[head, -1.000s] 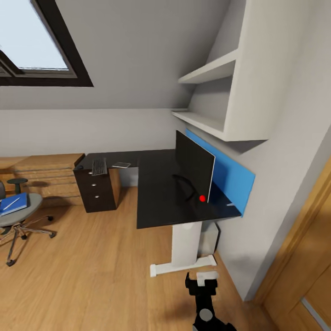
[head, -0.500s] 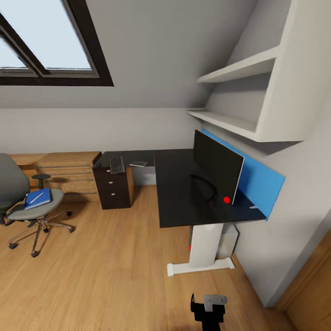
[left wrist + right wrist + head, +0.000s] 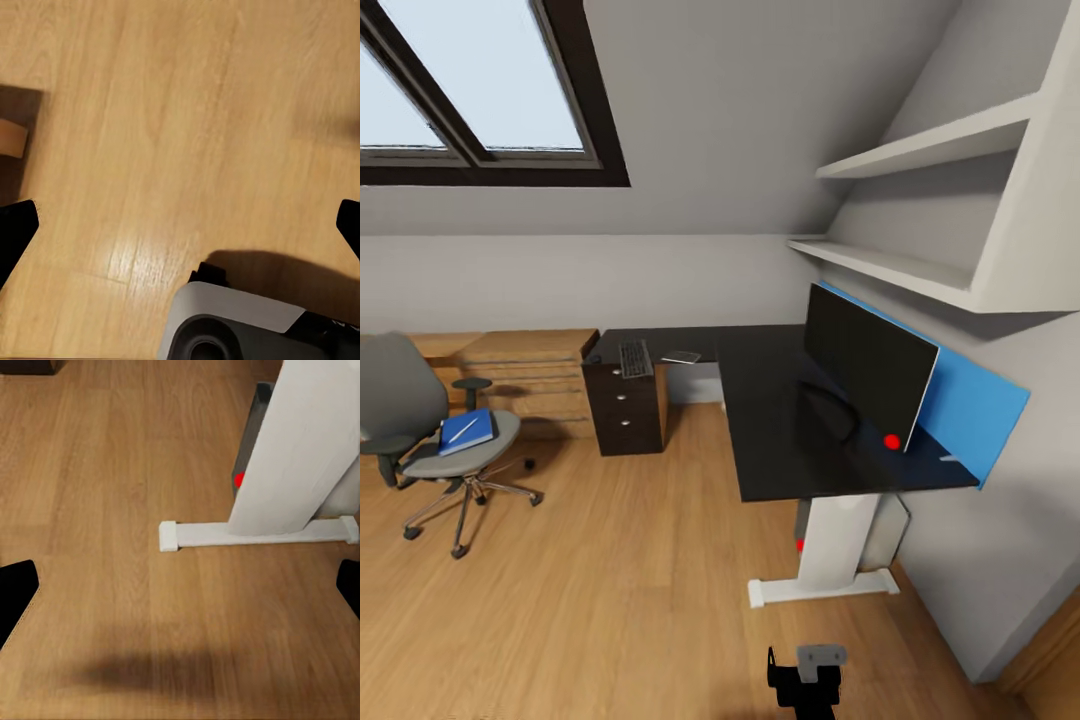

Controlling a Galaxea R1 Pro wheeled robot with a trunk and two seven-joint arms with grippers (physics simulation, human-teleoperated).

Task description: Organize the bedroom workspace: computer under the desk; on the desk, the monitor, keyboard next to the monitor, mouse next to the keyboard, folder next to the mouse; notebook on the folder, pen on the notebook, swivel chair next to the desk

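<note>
The black L-shaped desk stands at the right wall with the monitor upright on it. On its far wing lies the keyboard, beside a small flat grey rectangle that may be the notebook. The grey computer sits under the desk behind the white leg, its red light showing. The swivel chair stands apart at the left, carrying the blue folder with the white pen on it. The left gripper and right gripper hang open over the floor, holding nothing.
A dark three-drawer unit supports the desk's far wing, next to a light wooden counter. White shelves jut out above the monitor. Bare wooden floor lies between me, chair and desk. My right arm shows low in the head view.
The whole head view has shifted: the camera has turned left, so desk and monitor sit further right and the chair has come further into view. The things themselves have not moved.
</note>
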